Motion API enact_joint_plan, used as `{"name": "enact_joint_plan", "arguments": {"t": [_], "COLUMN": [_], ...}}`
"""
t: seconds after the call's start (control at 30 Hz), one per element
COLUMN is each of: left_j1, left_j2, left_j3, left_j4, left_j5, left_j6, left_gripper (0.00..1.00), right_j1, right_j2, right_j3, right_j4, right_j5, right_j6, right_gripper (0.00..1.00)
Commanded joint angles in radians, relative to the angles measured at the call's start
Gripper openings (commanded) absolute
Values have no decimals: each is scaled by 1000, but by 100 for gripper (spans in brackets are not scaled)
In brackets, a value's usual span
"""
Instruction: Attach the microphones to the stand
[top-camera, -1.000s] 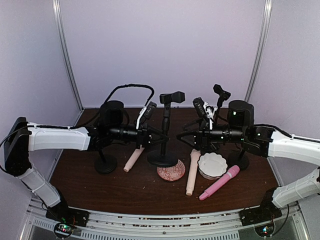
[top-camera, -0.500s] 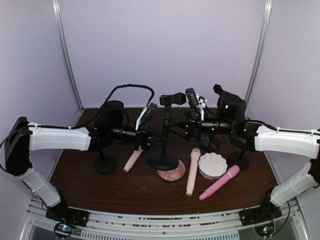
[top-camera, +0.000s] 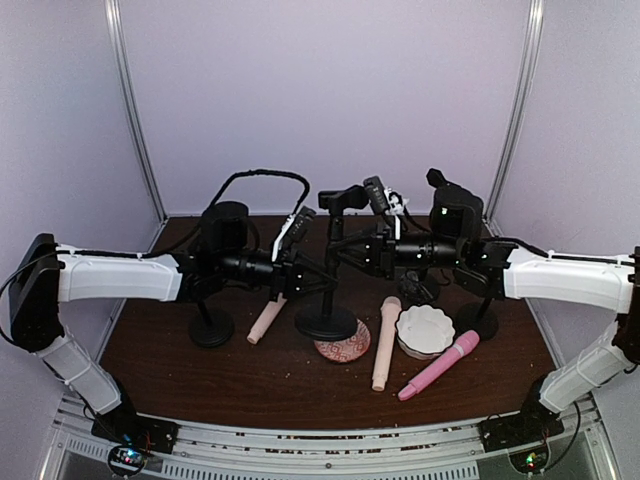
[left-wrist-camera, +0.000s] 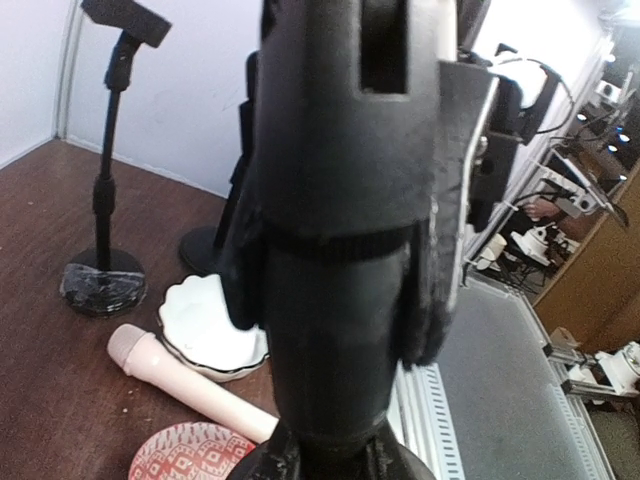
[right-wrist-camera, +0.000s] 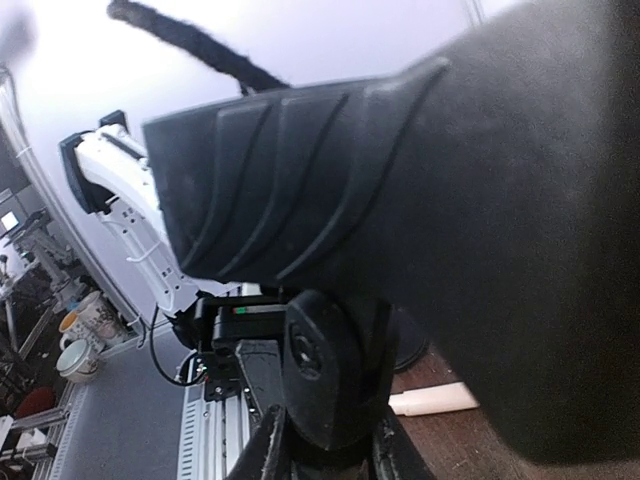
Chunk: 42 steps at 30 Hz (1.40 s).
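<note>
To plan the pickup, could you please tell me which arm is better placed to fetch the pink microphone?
Probably the right: the pink microphone lies on its side of the table. The left gripper is shut on the middle stand and would have to let go and cross over.

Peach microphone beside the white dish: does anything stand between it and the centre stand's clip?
Left claw, shut on the centre stand, and right claw crowd its pole below the clip; nothing else visible.

Pale lilac wall panels (top-camera: 320, 90), metal corner posts (top-camera: 135, 110). Dark brown wooden table (top-camera: 200, 370). Grey floor (left-wrist-camera: 500, 360) beyond enclosure.
</note>
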Motion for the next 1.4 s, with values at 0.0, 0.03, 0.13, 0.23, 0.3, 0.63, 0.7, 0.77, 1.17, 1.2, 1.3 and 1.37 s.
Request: {"name": "enact_joint_plan", "arguments": {"t": [0.0,0.03,0.13,0.23,0.3,0.63,0.7,0.77,1.17,1.2,1.3,1.37], "left_j1": [-4,-11,-43,-63,-62,-7,-5,-6,-11,-12,-13,-13], "left_j2": [-50,-67,-106,-116,-133,-169,-149,-130,-101,-100,-98,-99], "left_j3": [27,10,-29,-35,-66,-52,-43,-26,4,4,2,2], "left_j4": [-24,-23,-7,-10,49,83,107,109,97,94,88,86], "left_j5": [-269,-370,-640,-771,-780,-250,-117,-59,2,1,-1,-2], "left_j6": [38,34,37,64,62,172,158,138,107,108,107,106], "left_gripper": [0,0,0,0,0,0,0,0,0,0,0,0], "right_j1": [63,92,189,271,284,119,101,99,99,99,99,99], "right_j2": [-13,-22,-36,-17,-9,-227,-224,-215,-69,-65,-59,-60], "right_j3": [71,84,105,169,207,-35,-37,-38,57,62,61,57], "right_j4": [-158,-210,-272,-317,-353,-258,-251,-218,-96,-94,-87,-82], "right_j5": [241,401,787,955,963,356,245,189,53,50,48,57], "right_j6": [-93,-110,-35,21,36,-144,-170,-182,-138,-135,-130,-130], "right_gripper": [0,0,0,0,2,62,62,61,51,49,47,47]}}
